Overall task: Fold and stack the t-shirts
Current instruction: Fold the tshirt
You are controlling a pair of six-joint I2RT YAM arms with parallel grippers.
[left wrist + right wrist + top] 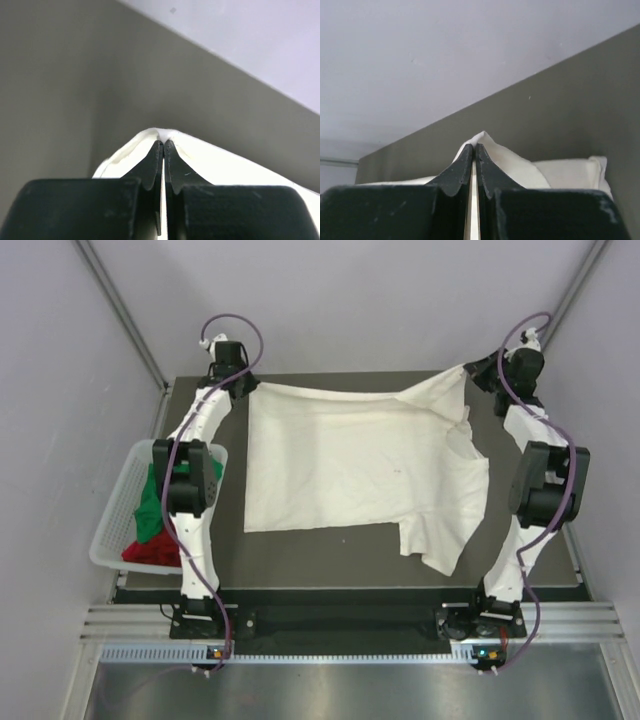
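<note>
One white mesh basket (108, 525) is seen at the left edge of the dark table (330, 565), with one green t-shirt (150, 502) and one red t-shirt (150, 552) heaped inside; the left tool (163, 144) is clamped on the far-left corner of the one cream-white t-shirt (340, 465), which is spread across the table; its far-right corner is pinched by the right tool (473, 146).

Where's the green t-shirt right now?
In the top view, the green t-shirt lies in the white basket at the left edge of the table, next to the red t-shirt, partly hidden by the left arm.
</note>
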